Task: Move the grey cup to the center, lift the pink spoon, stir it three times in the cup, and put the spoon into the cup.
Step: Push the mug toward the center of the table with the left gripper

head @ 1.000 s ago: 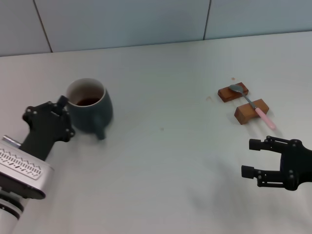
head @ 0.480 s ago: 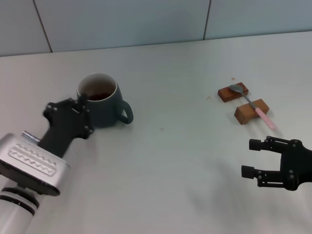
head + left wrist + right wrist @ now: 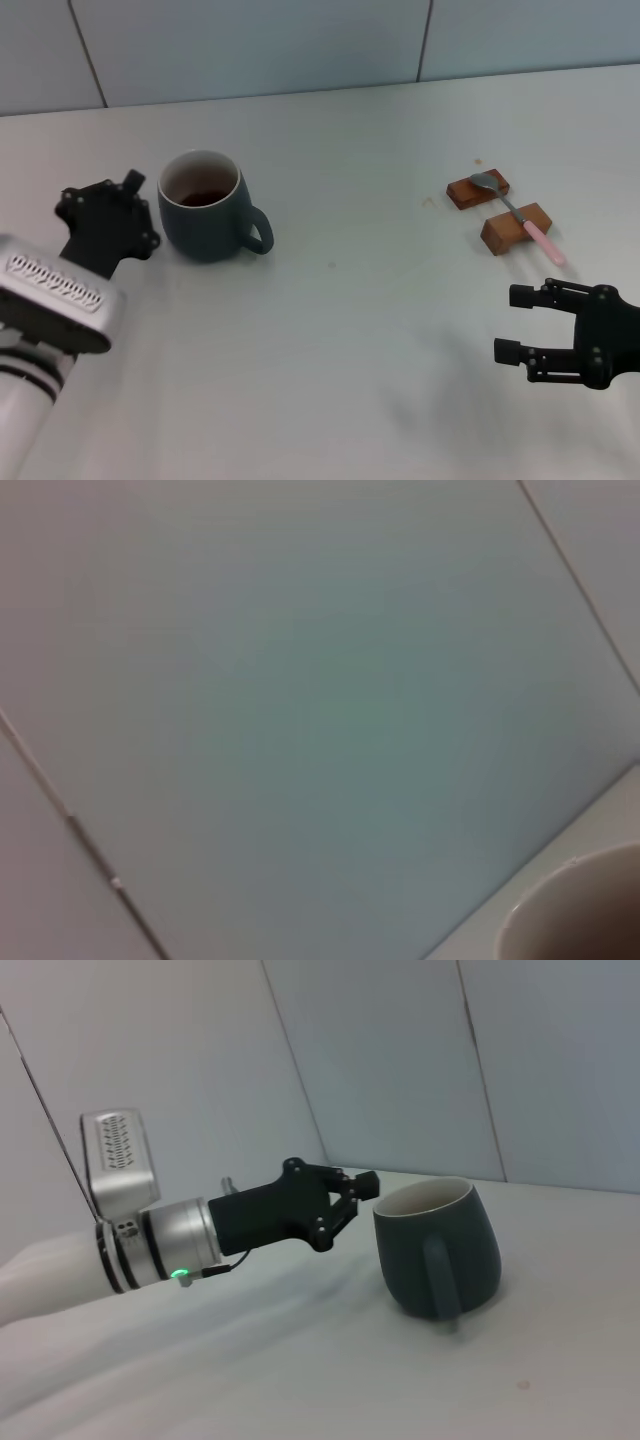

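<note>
Rigid, liquid-filled, likely heavy cup (image 3: 205, 218), best nudged by its wall; left tool (image 3: 128, 205) beside it, shut.

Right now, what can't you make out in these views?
- Left claw state: in the head view its own body hides the fingers; in the right wrist view they can be seen shut.
- Grey cup: the left wrist view is blurred and shows only a piece of rim, cut off by the frame's edge.
- Pink spoon: seen only in the head view, resting on two wooden blocks; absent from both wrist views.
- Right claw: its arm runs off the head view's edge.
</note>
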Available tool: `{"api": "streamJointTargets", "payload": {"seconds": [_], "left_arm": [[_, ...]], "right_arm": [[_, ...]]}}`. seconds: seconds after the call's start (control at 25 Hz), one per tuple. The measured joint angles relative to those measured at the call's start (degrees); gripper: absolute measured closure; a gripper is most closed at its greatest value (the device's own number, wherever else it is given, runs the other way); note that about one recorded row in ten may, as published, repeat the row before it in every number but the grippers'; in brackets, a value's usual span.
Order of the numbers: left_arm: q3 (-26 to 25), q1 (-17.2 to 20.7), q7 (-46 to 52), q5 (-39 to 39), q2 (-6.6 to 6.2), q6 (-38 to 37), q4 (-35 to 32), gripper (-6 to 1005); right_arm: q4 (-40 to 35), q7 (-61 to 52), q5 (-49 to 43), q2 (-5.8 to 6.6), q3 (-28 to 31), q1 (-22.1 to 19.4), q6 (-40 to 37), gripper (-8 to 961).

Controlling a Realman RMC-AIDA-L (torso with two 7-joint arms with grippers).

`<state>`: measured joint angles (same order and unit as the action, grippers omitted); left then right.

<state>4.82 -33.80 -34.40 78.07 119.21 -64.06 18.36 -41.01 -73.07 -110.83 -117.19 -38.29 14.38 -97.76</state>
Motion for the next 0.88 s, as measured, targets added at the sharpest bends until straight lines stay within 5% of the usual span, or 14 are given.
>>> {"api": "streamJointTargets", "payload": {"seconds": [0.32,0.88], "left_arm": [[0.0,-3.8,0.0,2.1,-0.03,6.8,-1.1,1001],[-1.6,-5.2,0.1,12.3,-0.03,7.1,3.1,1000]], "right_arm": [[-0.1,-0.2,0.0,-0.05,-0.1,0.0,0.0,125],[-0.2,-0.3,0.0,-0.05,-0.2,0.2,-0.2,125]]}}
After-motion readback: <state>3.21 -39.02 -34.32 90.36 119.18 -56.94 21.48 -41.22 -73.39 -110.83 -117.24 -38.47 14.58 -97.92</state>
